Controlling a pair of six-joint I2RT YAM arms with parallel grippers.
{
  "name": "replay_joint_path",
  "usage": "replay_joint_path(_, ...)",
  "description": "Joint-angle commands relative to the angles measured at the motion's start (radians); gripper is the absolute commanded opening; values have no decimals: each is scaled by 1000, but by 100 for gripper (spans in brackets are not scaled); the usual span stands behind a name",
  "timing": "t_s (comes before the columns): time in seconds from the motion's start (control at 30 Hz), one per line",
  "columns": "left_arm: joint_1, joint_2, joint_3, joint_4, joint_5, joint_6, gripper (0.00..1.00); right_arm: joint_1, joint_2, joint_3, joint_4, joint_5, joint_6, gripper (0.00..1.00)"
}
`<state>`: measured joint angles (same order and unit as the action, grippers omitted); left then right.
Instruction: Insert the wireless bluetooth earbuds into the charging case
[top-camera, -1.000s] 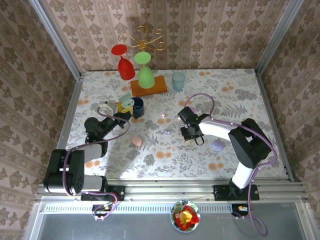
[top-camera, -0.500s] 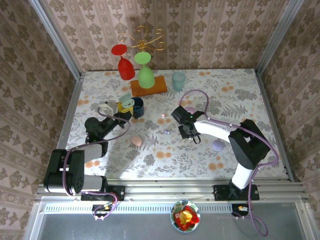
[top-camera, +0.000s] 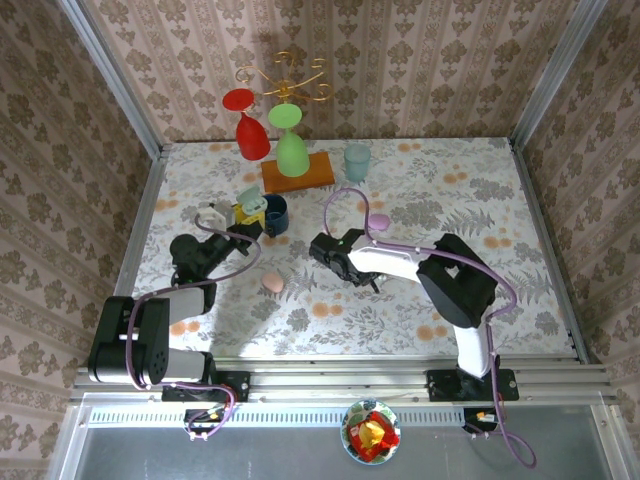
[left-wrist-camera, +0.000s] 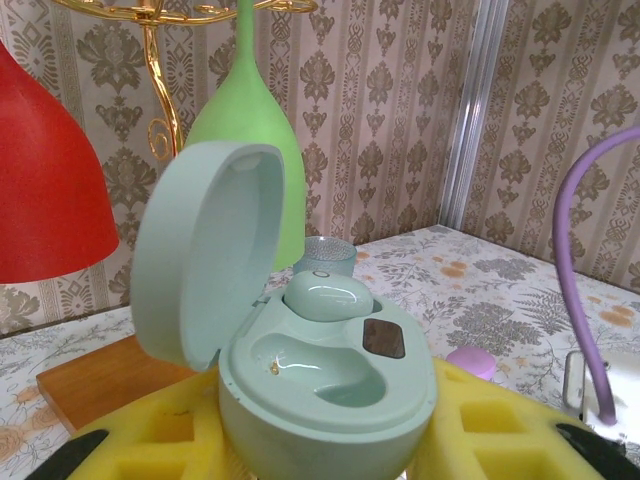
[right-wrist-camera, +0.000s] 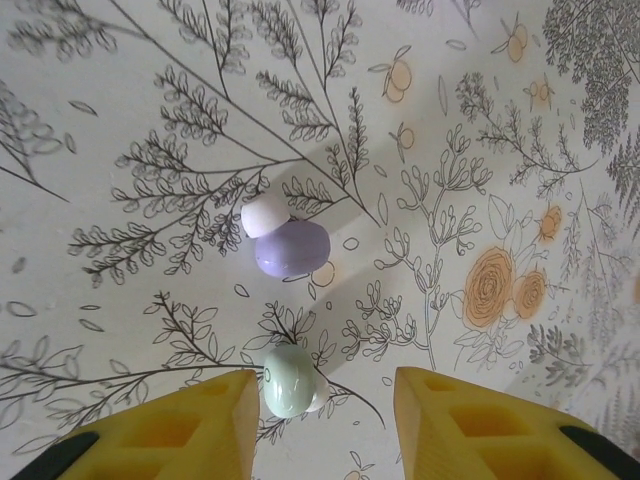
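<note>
Left gripper (left-wrist-camera: 320, 455): one; its two yellow, foam-like fingers (left-wrist-camera: 150, 440) are pinching the charging case from both sides, at the far left of the table (top-camera: 450, 170).
Charging case (left-wrist-camera: 330, 400): one in the grip; it is pale mint, smooth and pebble-shaped. Its rounded lid (left-wrist-camera: 205, 260) is standing open on the left, and two hollows are showing inside.
Seated earbud (left-wrist-camera: 325, 295): one, mint, glossy and oval; it is sitting in the far hollow, while the near hollow is showing its bare bottom.
Glasses: two, hanging bowl-down from a thin golden wire rack (top-camera: 285, 78) at the far side; the red glass (top-camera: 250, 130) is hanging left of the green glass (top-camera: 291, 148).
Wooden base (top-camera: 298, 173): one flat brown block, lying under the two glasses.
Closed cases: two, pinkish and rounded. The near pink case (top-camera: 272, 283) is lying left of the middle, and the far pink case (top-camera: 380, 220) is lying right of the middle.
Right gripper (right-wrist-camera: 320, 420): one; its two yellow fingers (right-wrist-camera: 480, 420) are standing spread and are pinching nothing, over the middle of the flower-printed table.
Pale green earbud (right-wrist-camera: 288, 380): one, glossy and egg-shaped; it is lying on the table between the spread fingers, just beside one of them.
Lilac earbud (right-wrist-camera: 291, 248): one, glossy and round; it is lying farther away, outside the fingers, with a small whitish knob (right-wrist-camera: 264, 214) touching it.
</note>
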<state>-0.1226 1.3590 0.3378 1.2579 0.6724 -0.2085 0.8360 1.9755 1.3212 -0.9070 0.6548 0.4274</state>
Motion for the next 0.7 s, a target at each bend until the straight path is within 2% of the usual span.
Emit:
replay_joint_path(0.0, 10, -16, -8, 28, -5, 18, 32, 6, 45, 28, -70, 61, 29, 41)
replay_joint_path(0.67, 11, -15, -6, 28, 4, 13, 32, 5, 125, 39, -81, 76, 6, 30)
